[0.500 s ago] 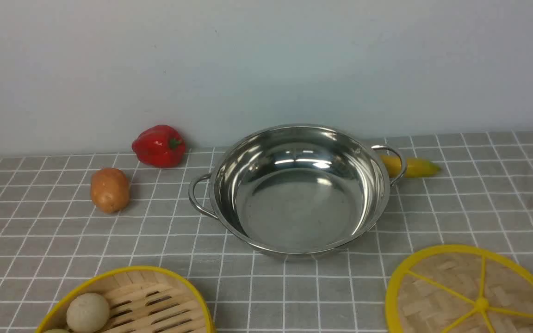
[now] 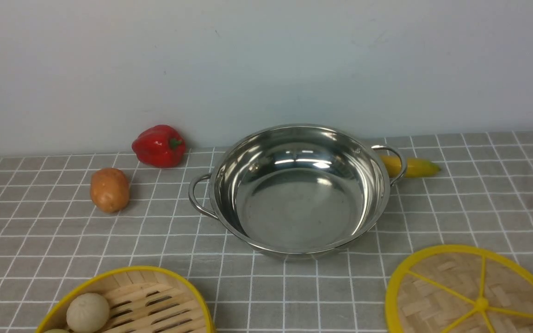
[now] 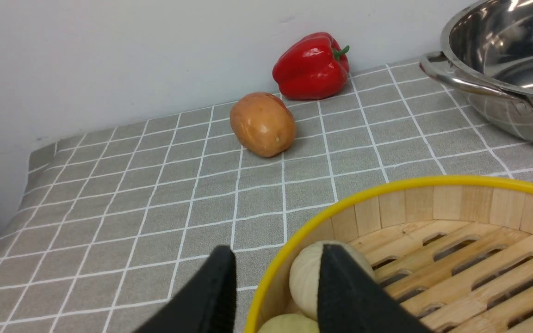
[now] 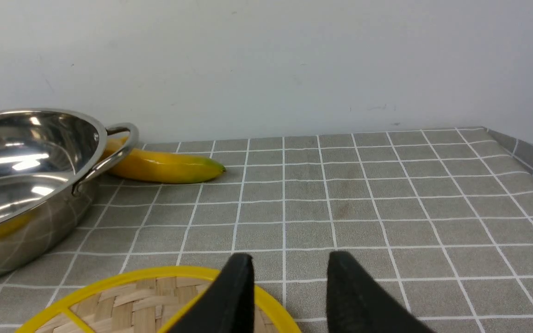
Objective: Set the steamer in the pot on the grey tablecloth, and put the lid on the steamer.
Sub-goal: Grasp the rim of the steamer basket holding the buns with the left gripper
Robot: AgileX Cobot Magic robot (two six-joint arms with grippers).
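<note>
1. The pot [image 2: 299,203] is sitting in the middle of the front view, on the tablecloth [image 2: 479,203].
2. The steamer [image 2: 155,300] is sitting at that frame's lower left, cut by the edge, well apart from the pot, holding a pale bun [image 2: 87,313].
3. The lid [image 2: 474,296] is lying flat at the lower right, knob up, apart from the pot.
4. The left gripper [image 3: 278,252] is hovering well above the table by the steamer, jaws part open, pinching nothing.
5. The right gripper [image 4: 289,256] is hovering at the lid's edge, jaws part open, gripping nothing.
6. A pepper [image 2: 159,145] and a potato [image 2: 109,189] are resting left of the pot; a banana [image 2: 414,167] is lying behind its right handle.
</note>
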